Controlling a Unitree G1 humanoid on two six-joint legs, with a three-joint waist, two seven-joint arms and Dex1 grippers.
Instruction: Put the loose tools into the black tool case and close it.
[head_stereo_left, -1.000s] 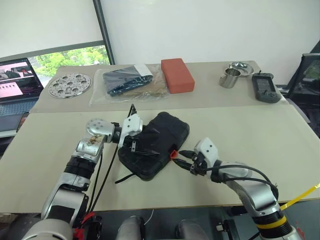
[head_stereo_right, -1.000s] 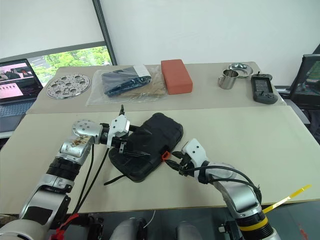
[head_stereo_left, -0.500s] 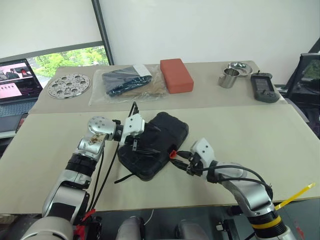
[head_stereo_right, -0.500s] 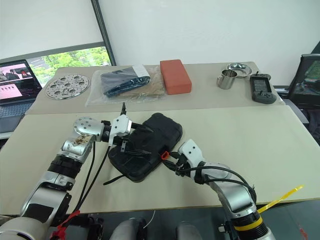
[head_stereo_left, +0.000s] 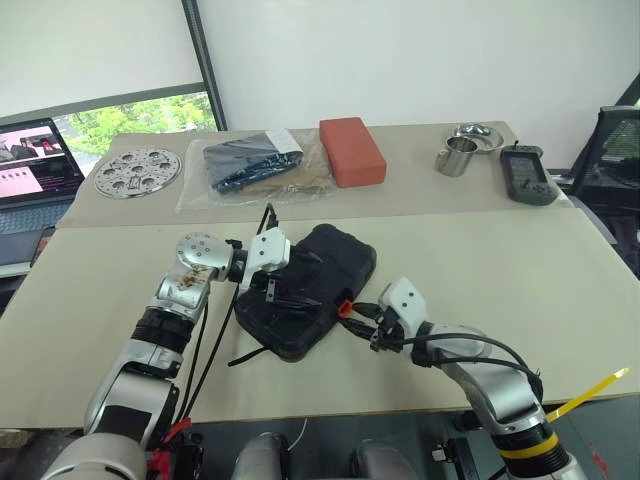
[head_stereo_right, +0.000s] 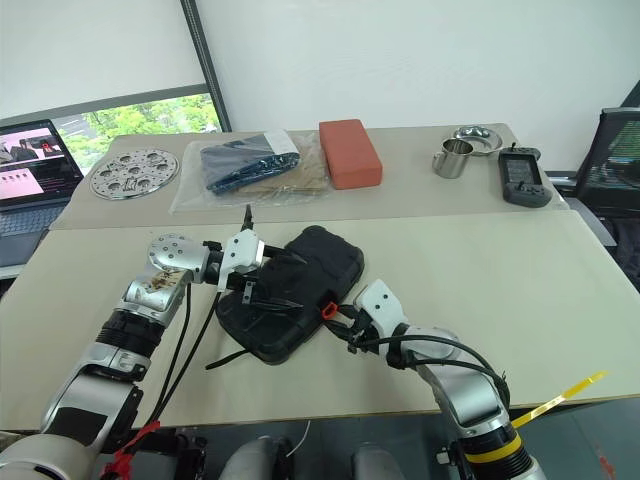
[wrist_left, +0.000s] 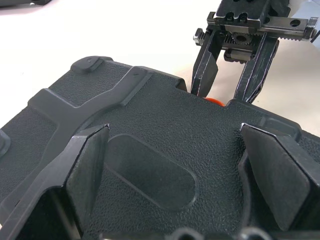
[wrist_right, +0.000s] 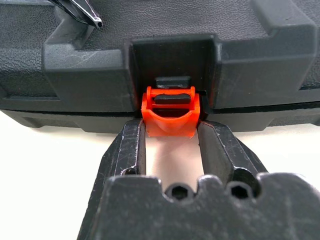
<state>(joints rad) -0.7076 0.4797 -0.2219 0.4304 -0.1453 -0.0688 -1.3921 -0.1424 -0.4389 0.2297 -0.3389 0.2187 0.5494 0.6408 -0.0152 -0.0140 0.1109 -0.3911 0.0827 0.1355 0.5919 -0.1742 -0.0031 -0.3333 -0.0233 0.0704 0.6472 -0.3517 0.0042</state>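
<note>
- I've got the black tool case lying shut on the near table, right in front of me, lid down on the base.
- My left gripper is over the case's left half, its fingers spread wide on the textured lid (one pad each side of the moulded oval recess), clamping nothing.
- My right gripper is at the case's near edge, its two black fingers closed in against either side of the small orange latch and touching it.
- From the left wrist camera I see that right gripper poking in at the far rim, the latch just a sliver of orange between its tips.
- Back table: perforated metal disc, bagged dark item, red block, steel cup, all well apart from the case.
</note>
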